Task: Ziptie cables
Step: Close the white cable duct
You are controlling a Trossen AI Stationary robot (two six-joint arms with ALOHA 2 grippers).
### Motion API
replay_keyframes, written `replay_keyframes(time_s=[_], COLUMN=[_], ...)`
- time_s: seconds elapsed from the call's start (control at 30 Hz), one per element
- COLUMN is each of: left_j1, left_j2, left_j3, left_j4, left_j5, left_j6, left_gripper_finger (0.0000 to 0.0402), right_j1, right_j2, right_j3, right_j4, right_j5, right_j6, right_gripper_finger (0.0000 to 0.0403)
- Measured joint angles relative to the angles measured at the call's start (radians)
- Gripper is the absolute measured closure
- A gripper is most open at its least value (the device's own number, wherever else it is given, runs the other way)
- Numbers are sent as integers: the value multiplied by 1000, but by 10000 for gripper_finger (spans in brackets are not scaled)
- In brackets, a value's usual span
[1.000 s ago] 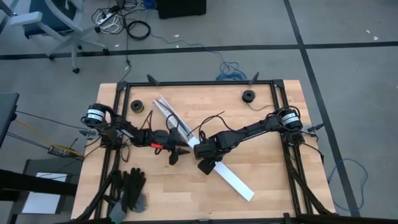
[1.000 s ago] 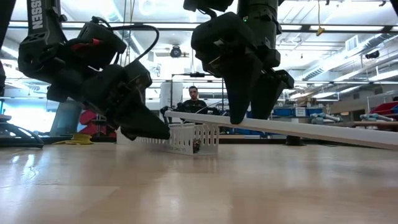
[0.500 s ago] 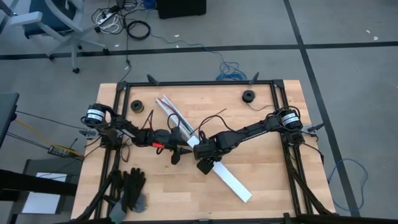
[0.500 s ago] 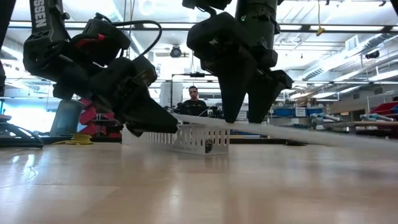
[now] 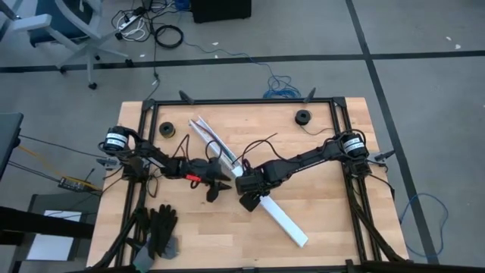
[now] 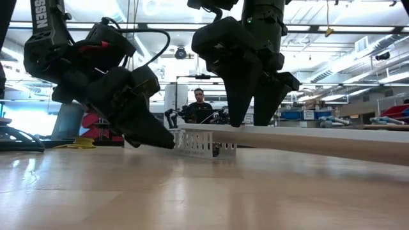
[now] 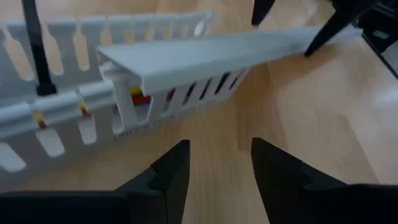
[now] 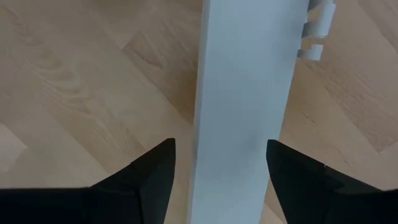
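A white slotted channel (image 7: pixel 74 106) lies aslant at mid-table, with red and yellow cables (image 7: pixel 138 93) showing through its slots and a black strap (image 7: pixel 37 56) standing up from it. A long white cover strip (image 5: pixel 276 216) rests with its far end on the channel's top (image 6: pixel 192 128). My left gripper (image 7: pixel 217 162) is open and low over bare wood just short of the channel. My right gripper (image 8: pixel 221 144) is open, pointing down, with one finger on either side of the cover strip (image 8: pixel 242 93). My right gripper straddles the cover strip across its width from above. One finger (image 8: pixel 155 174) stands apart from the strip, with wood showing in between. The other finger (image 8: pixel 292 180) overlaps the strip's edge (image 8: pixel 281 134); I cannot tell whether it touches.
Two black spools (image 5: pixel 167 130) (image 5: pixel 303 117) sit near the table's far edge. Black gloves (image 5: pixel 159 227) lie at the near left corner. A dark metal frame (image 5: pixel 242 101) borders the table. A person (image 6: pixel 199 102) sits in the room behind.
The cover strip's end over the channel has come down from a raised slant and now lies on the channel's top. The channel has slid a little along the table.
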Motion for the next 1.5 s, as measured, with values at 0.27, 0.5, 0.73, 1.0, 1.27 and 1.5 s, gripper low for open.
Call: replay_keyframes(time_s=[0.27, 0.5, 0.73, 1.0, 1.27, 1.5], left_j1=[-32, -73, -78, -120, -135, -135], left_j2=[0, -45, -261, -537, -578, -578], left_j3=[0, -2, -73, -103, -104, -103], left_j4=[44, 77, 3, -288, -444, -408], left_j5=[48, 39, -5, -150, -266, -297], left_j6=[4, 30, 44, 41, -23, 15], left_gripper_finger=[255, 255, 255, 255, 255, 255], right_j1=[57, 204, 409, 593, 609, 578], right_j2=[-34, -122, -160, -161, -161, -161], right_j3=[36, 28, -107, -333, -463, -514], right_j4=[-27, -144, -275, -194, -125, -117], right_j5=[196, 549, 690, 773, 890, 957], right_j6=[-67, 26, 436, 909, 977, 937], right_gripper_finger=[173, 176, 185, 191, 192, 204])
